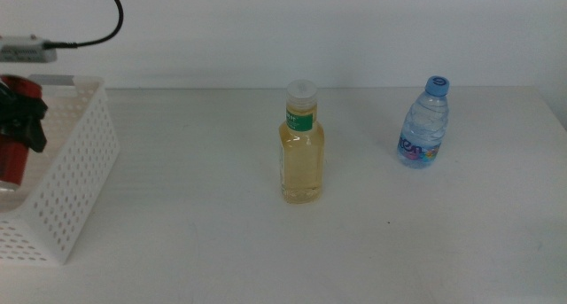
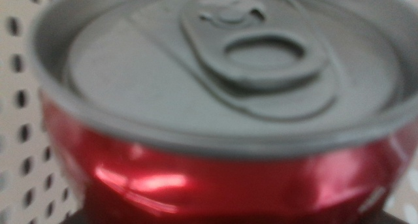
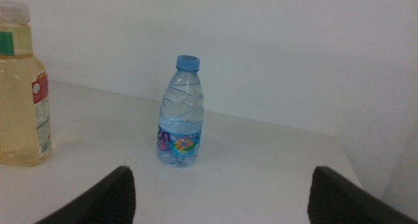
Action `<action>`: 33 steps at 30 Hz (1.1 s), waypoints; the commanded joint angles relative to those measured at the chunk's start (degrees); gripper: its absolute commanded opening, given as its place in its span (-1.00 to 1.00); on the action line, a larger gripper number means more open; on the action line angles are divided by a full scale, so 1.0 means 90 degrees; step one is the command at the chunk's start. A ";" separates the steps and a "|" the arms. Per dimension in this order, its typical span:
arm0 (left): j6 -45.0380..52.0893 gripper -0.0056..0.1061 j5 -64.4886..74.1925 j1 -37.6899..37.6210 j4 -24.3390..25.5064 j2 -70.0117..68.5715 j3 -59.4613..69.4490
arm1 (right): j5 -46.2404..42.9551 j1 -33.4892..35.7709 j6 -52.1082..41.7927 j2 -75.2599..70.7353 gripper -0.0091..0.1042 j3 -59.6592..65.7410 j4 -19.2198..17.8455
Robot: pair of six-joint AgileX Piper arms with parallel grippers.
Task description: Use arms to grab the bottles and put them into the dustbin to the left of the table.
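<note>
A red soda can [image 1: 11, 162] with a silver top [image 2: 215, 74] hangs inside the white perforated dustbin [image 1: 75, 162] at the far left. My left gripper [image 1: 24, 122] is shut on it, black fingers across its upper side. The can fills the left wrist view, with the dustbin wall [image 2: 19, 119] close behind. A clear bottle of yellow liquid [image 1: 302, 153] [image 3: 19, 100] stands upright mid-table. A small water bottle [image 1: 423, 127] [image 3: 179, 116] with a blue cap stands at the right rear. My right gripper [image 3: 222, 204] is open, raised and short of the water bottle, outside the middle view.
The white tabletop [image 1: 204, 242] stretches bare between the dustbin and the yellow bottle. A black cable [image 1: 106, 20] loops above the dustbin. A white wall backs the table.
</note>
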 commanded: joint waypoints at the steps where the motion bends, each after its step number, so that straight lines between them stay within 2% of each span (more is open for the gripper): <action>1: -0.0026 -0.99 -0.0183 -0.0012 -0.0179 -0.0232 -0.0233 | -0.0473 -0.0032 -0.0078 -0.0168 0.41 -0.0047 -0.0037; 11: -0.0031 -0.99 -0.0589 -0.0012 -0.0504 0.0228 -0.0233 | -0.0473 -0.0032 -0.0078 -0.0168 0.41 -0.0047 -0.0037; 29: -0.0095 -0.98 -0.0695 -0.0012 -0.0494 0.0874 -0.0233 | -0.0473 -0.0032 -0.0078 -0.0168 0.41 -0.0047 -0.0037; 33: -0.0051 -0.85 -0.0705 -0.0012 -0.0361 0.0875 -0.0248 | -0.0473 -0.0032 -0.0078 -0.0168 0.41 -0.0047 -0.0037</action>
